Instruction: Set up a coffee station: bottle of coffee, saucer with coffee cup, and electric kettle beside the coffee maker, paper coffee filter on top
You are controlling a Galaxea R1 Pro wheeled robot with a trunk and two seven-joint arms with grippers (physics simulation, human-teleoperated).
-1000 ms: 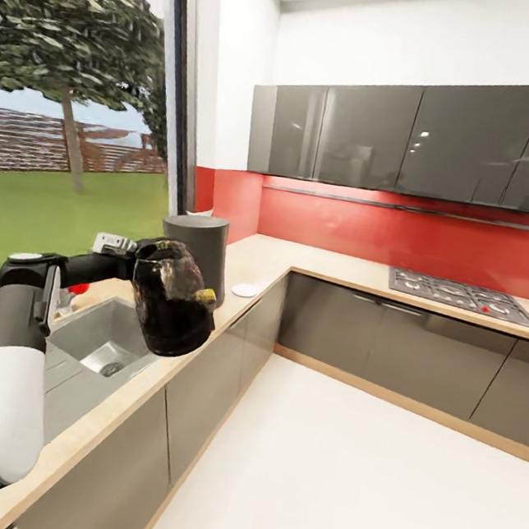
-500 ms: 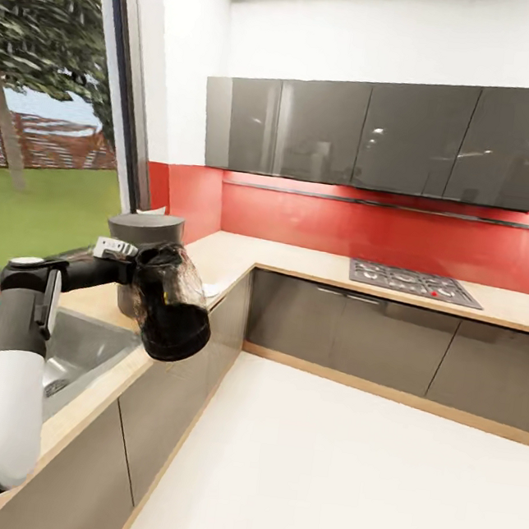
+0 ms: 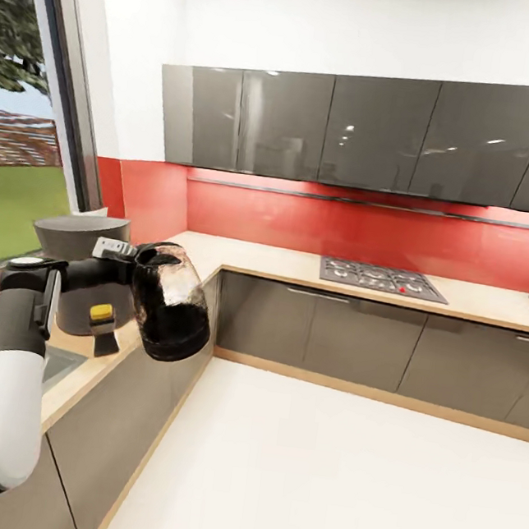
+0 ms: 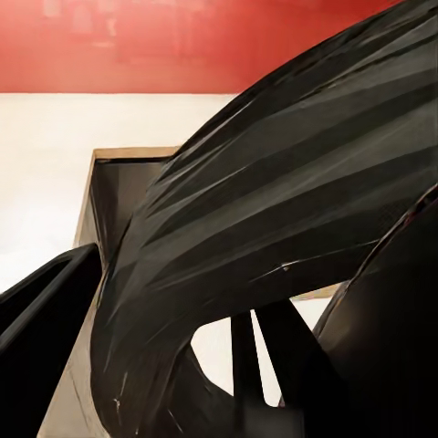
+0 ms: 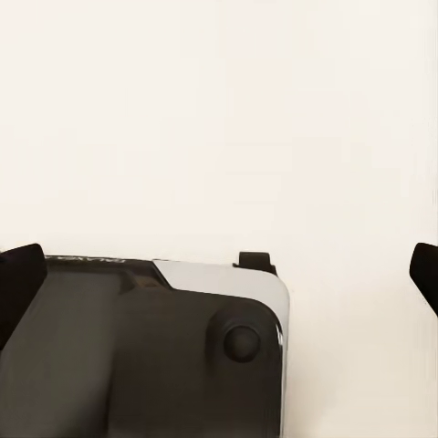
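1. The electric kettle [image 3: 169,312] is held in the air by the left gripper [image 3: 131,269], at about 9 o'clock in the head view, tilted, with its lid toward the arm and its rounded glass body hanging past the front edge of the kitchen countertop [image 3: 297,264].
2. The left fingers are hidden by the kettle's top in the head view. In the left wrist view the kettle's black handle [image 4: 274,210] lies close across the lens with a dark finger [image 4: 41,310] beside it, so the gripper is judged clamped on the kettle.
3. The coffee maker [image 3: 77,270], a grey machine, stands on the countertop behind the left forearm, at about 9 o'clock; a small dark item with a yellow top [image 3: 102,323] is seen at its foot.
4. A gas hob [image 3: 381,278] is set into the countertop at about 3 o'clock, below glossy grey wall cabinets [image 3: 355,131] and a red backsplash [image 3: 368,232].
5. In the right wrist view two dark fingertips [image 5: 20,274] are seen wide apart at opposite edges, over the robot's base [image 5: 146,347] and a pale floor [image 5: 219,119]; nothing lies between them.
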